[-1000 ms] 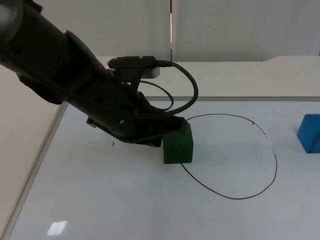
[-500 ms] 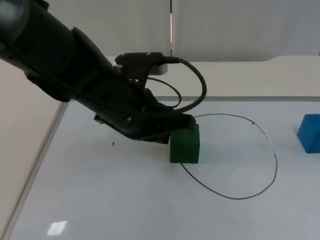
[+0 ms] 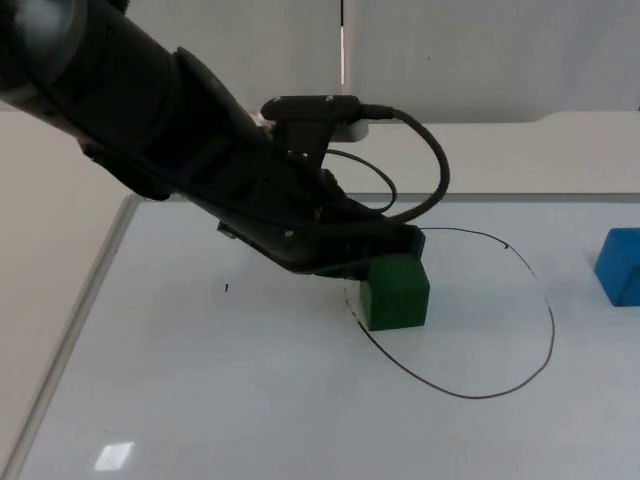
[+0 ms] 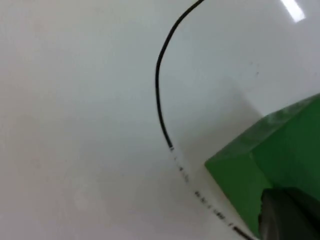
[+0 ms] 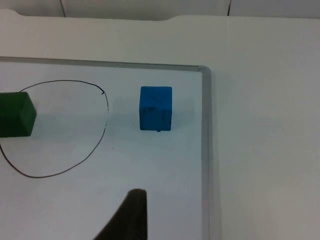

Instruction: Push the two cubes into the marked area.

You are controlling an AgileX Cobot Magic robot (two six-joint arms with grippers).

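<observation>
- Against the left gripper (image 3: pixel 395 255), just ahead of its fingertips, sits the green cube (image 3: pixel 396 292); contact is on the cube's upper rear face, on the side away from the middle of the marked area.
- Finger state, left gripper: cannot be told. In the top view the arm's own bulk covers the fingers, and the left wrist view shows one dark fingertip (image 4: pixel 287 212) pressed at the cube's edge, with nothing of its partner.
- Green cube, position: on the white board (image 3: pixel 200 400), at the far-left part of the black outline (image 3: pixel 552 330). Most of the cube lies inside the line; its outer lower corner appears to sit on or just over it.
- In the left wrist view the outline (image 4: pixel 161 105) curves away beyond the cube (image 4: pixel 270 160), with bare board inside the curve ahead of the fingertip.
- Blue cube (image 5: pixel 155 108): well apart from both grippers, outside the outline (image 5: pixel 102 130), between it and the board's raised rim (image 5: pixel 206 150). It also appears at the edge of the top view (image 3: pixel 620 265).
- Right gripper: waiting back from the board, one dark fingertip (image 5: pixel 127 217) pointing toward the blue cube; whether its fingers are parted or closed cannot be told.
- Progress, as a judgement: the first push is nearly complete, needing a little more travel to bring the green cube fully inside. The second cube is untouched, so about half of the task is left.
</observation>
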